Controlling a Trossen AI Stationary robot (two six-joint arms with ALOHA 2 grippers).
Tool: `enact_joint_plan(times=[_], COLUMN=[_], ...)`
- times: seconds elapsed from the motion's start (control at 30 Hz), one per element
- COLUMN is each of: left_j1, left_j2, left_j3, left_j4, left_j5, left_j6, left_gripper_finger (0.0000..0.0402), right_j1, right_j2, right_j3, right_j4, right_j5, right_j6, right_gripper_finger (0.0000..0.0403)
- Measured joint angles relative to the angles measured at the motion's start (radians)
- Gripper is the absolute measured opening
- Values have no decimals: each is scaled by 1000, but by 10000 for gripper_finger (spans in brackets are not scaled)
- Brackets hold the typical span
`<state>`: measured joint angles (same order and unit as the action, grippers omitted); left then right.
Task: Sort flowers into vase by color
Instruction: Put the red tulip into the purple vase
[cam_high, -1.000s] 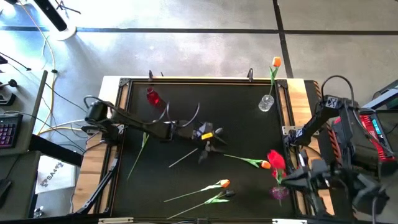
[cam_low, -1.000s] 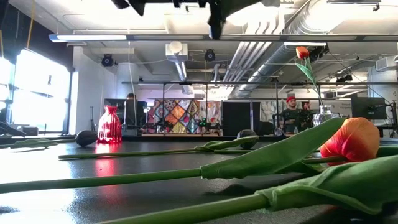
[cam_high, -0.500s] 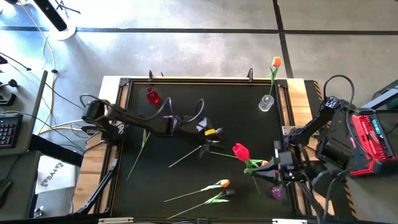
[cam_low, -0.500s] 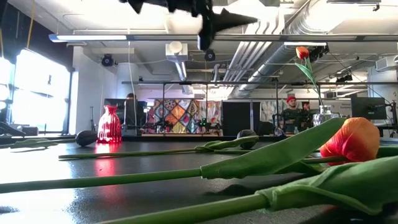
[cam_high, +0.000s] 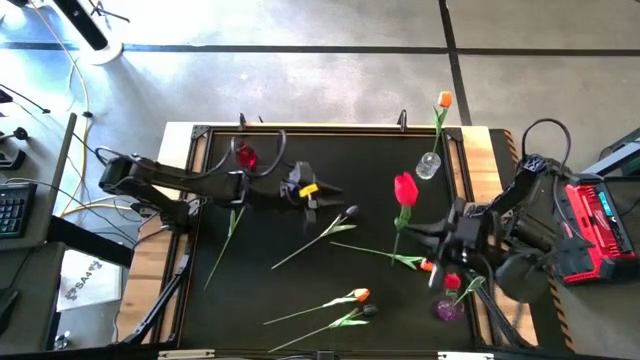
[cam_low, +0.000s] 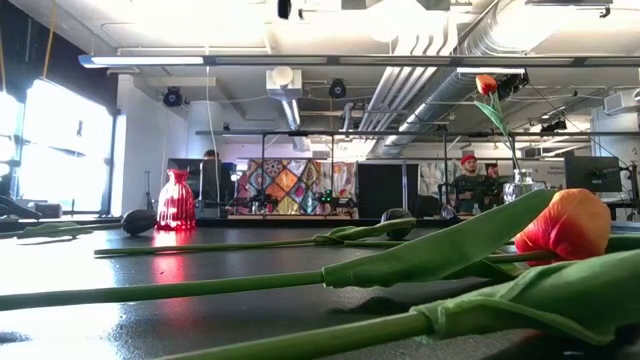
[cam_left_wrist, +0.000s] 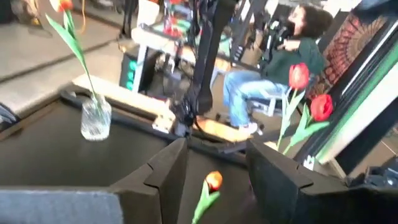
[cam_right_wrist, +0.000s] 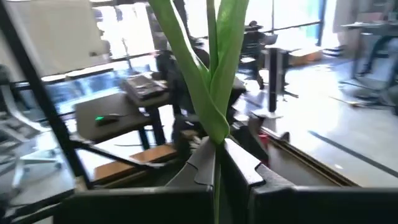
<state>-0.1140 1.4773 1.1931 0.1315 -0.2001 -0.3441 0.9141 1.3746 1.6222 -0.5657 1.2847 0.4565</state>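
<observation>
**Right arm has a red tulip in its grip; left arm is empty-handed over the mat**

Your right gripper (cam_right_wrist: 214, 163) sits near the right edge of the black table mat (cam_high: 300, 290), its fingers pressed together on the green stem of a red artificial tulip (cam_high: 404, 188). The stem rises from the fingers with the red head up above the mat, roughly midway between the right edge and the centre — the right wrist view shows stem and leaf pinched right at the fingertips.

Your left gripper (cam_high: 318, 200) hovers over the mat nearer the far edge, left of centre. Its fingers stand apart and there is nothing between them.

Where the rest of your flowers are:
- A small red glass vase (cam_high: 246, 156) stands near the far left corner of the mat.
- A clear glass vase (cam_high: 428, 166) stands near the far right corner, holding one upright orange tulip (cam_high: 444, 100).
- A purple glass vase (cam_high: 447, 310) stands near the near right corner, with two other red tulips (cam_high: 452, 282) in it, partly hidden by your right arm.
- A dark-headed tulip (cam_high: 350, 212) lies flat near the middle of the mat, just beside the left gripper.
- An orange tulip (cam_high: 427, 265) lies flat close to the right edge, under the right arm.
- Another orange tulip (cam_high: 360, 295) and a dark-headed one (cam_high: 368, 312) lie side by side near the near edge.
- A bare green stem (cam_high: 228, 240) lies toward the left edge — its head cannot be made out.
</observation>
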Motion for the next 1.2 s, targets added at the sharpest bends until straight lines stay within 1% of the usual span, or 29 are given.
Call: enact_joint_plan(times=[0.1,0.17,0.2,0.27,0.33,0.4,0.5,0.6,0.67,0.7,0.77,0.83,0.93,1.0,1.2], left_j1=[0,0,-2,-8,-13,-19,-26,-36,-46,-50,-63,-75,-88,-96,-99], left_j2=[-33,-46,-52,-58,-69,-72,-92,-115,-122,-123,-126,-126,-126,-126,-126], left_j3=[0,0,-1,-21,-67,-120,-205,-275,-305,-317,-331,-336,-345,-345,-345], left_j4=[-27,-54,-80,-76,-52,-3,42,77,91,100,112,116,120,123,122], left_j5=[-6,-22,-32,-45,-50,-49,-42,-46,-53,-54,-68,-97,-137,-153,-168], left_j6=[28,33,33,33,17,-19,-83,-137,-156,-160,-161,-168,-170,-169,-189], left_gripper_finger=[147,145,144,141,139,137,137,137,137,137,137,137,137,137,137], right_j1=[-22,-31,-31,-31,-30,-20,-1,5,2,1,0,1,13,41,149], right_j2=[0,-6,-11,-29,-58,-100,-174,-238,-260,-266,-299,-329,-375,-405,-497], right_j3=[0,0,0,0,0,0,0,0,0,-4,-47,-93,-194,-271,-486], right_j4=[-100,-196,-257,-399,-552,-684,-819,-922,-1009,-1009,-988,-980,-980,-917,-670], right_j5=[49,90,117,165,178,146,54,-94,-172,-204,-252,-309,-412,-464,-473], right_j6=[94,192,250,390,512,597,673,722,787,796,758,778,833,846,836], right_gripper_finger=[0,0,0,0,0,0,0,0,0,0,0,0,0,0,0])
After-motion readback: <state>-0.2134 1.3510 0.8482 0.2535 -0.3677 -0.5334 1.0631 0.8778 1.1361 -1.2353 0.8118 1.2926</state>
